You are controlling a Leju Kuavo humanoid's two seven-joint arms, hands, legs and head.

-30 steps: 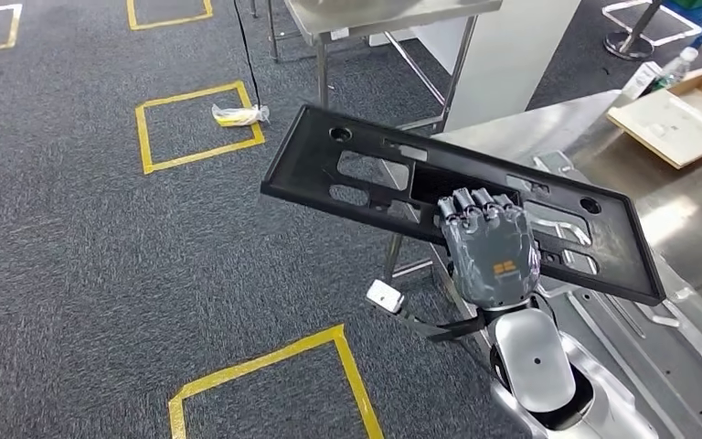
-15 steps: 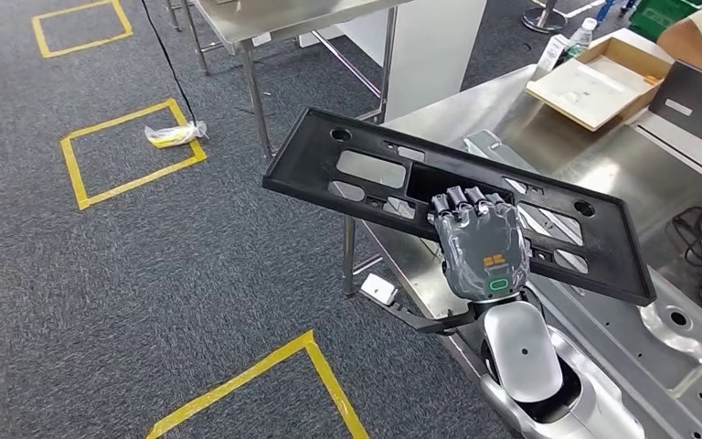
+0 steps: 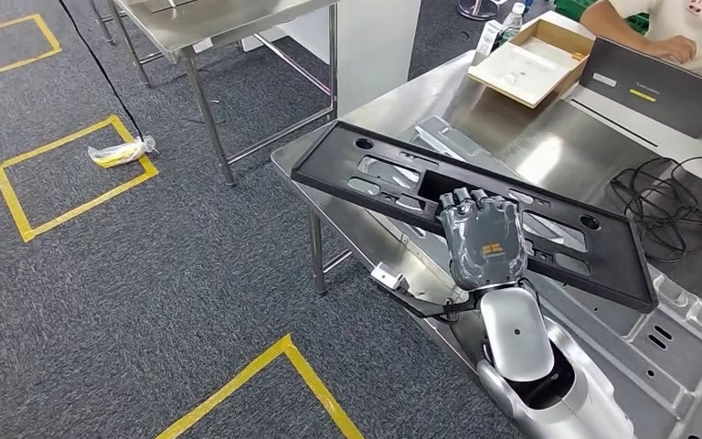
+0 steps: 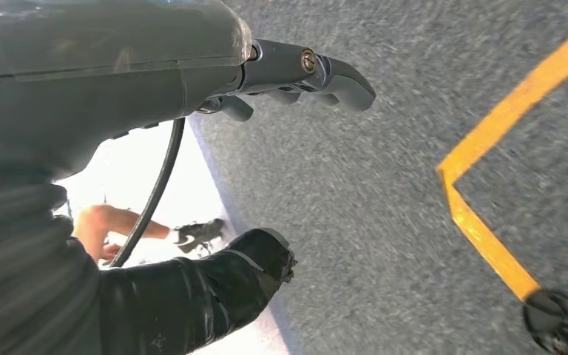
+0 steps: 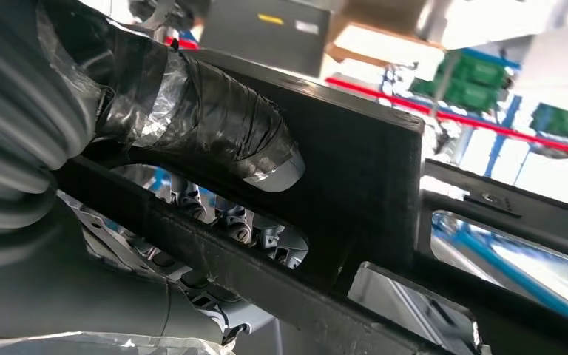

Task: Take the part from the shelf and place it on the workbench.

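My right hand [image 3: 486, 245] grips the long black part [image 3: 402, 178] at its near edge, thumb under, fingers over; the part hangs over the steel workbench [image 3: 548, 137]; my left hand [image 4: 266, 74] holds nothing, fingers apart above grey carpet [image 3: 146, 274]

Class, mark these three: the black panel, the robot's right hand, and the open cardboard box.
black panel [image 3: 347, 163]: head view, far end frame.
right hand [image 3: 486, 241]: head view, back of hand.
cardboard box [image 3: 523, 67]: head view, pale inside.
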